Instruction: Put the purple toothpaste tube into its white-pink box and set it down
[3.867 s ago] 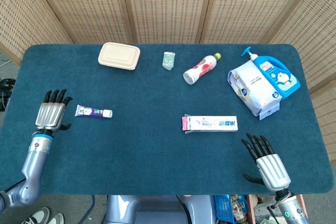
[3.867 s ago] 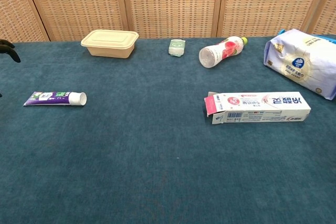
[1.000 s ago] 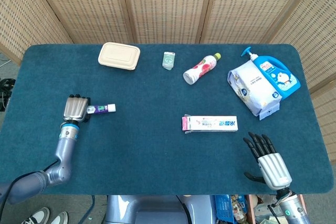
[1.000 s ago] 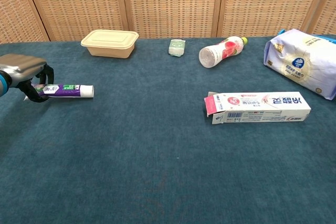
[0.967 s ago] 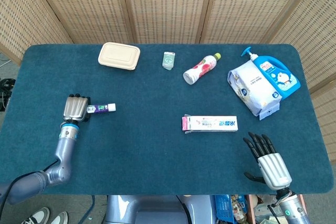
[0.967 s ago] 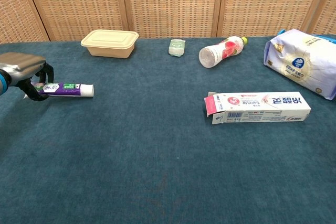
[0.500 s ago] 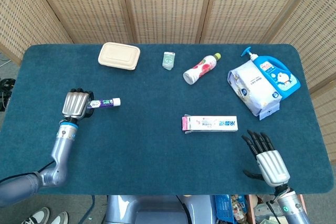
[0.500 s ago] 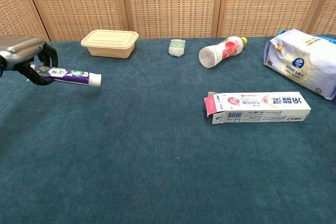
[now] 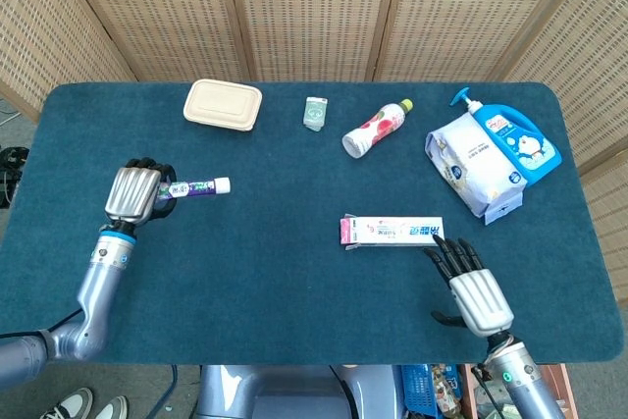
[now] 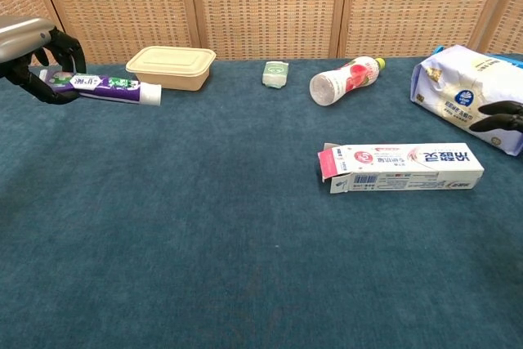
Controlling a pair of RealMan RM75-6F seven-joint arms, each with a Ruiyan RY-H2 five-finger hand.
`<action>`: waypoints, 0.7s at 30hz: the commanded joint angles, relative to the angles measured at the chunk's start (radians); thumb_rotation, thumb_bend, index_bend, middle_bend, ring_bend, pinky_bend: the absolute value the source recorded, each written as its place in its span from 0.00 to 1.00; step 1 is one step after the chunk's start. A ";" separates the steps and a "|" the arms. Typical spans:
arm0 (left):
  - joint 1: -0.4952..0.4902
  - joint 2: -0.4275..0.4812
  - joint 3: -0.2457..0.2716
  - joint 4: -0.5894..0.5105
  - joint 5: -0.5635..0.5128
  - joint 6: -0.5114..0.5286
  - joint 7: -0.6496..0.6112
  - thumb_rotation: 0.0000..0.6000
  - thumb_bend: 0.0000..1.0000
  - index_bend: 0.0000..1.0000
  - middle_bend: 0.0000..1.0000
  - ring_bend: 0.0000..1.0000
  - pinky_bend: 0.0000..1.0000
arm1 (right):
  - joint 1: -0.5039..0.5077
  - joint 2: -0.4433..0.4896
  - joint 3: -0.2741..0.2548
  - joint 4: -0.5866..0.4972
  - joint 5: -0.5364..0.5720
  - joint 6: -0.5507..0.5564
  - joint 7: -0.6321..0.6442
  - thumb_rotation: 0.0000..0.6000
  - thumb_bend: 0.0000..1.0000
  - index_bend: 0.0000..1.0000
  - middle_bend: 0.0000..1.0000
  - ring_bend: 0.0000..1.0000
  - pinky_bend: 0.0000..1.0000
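My left hand [image 9: 135, 192] [image 10: 37, 53] grips the purple toothpaste tube [image 9: 196, 187] [image 10: 110, 86] by its tail and holds it level above the table, white cap pointing right. The white-pink box [image 9: 392, 231] [image 10: 402, 167] lies flat right of centre, its pink flap open at the left end. My right hand [image 9: 465, 287] hovers just below the box's right end, fingers spread and holding nothing; in the chest view only its dark fingertips [image 10: 500, 117] show at the right edge.
Along the far side lie a beige lidded container [image 9: 223, 104], a small green packet [image 9: 314, 113], a tipped bottle [image 9: 376, 128], and a white pack of tissues beside a blue pump bottle [image 9: 518, 139]. Teal cloth covers the table [image 9: 294, 291].
My left hand closed on the tube, lifted it off the cloth and raised it further. My right hand moved left toward the box's right end.
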State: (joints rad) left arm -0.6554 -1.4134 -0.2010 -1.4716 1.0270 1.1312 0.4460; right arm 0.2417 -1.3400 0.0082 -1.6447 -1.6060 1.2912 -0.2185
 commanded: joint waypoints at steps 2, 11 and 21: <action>0.008 0.026 0.002 -0.038 0.020 0.015 0.001 1.00 0.47 0.73 0.52 0.30 0.29 | 0.055 -0.012 0.034 -0.108 0.063 -0.087 -0.108 1.00 0.05 0.10 0.00 0.00 0.00; 0.012 0.051 0.002 -0.081 0.040 0.023 0.004 1.00 0.47 0.73 0.52 0.30 0.29 | 0.142 -0.061 0.088 -0.209 0.266 -0.214 -0.343 1.00 0.06 0.10 0.00 0.00 0.00; 0.017 0.060 0.004 -0.085 0.048 0.024 0.000 1.00 0.47 0.73 0.52 0.30 0.30 | 0.239 -0.115 0.113 -0.222 0.495 -0.256 -0.581 1.00 0.06 0.10 0.00 0.00 0.00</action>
State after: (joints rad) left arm -0.6391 -1.3542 -0.1965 -1.5567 1.0755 1.1555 0.4474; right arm 0.4578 -1.4328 0.1087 -1.8668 -1.1422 1.0309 -0.7667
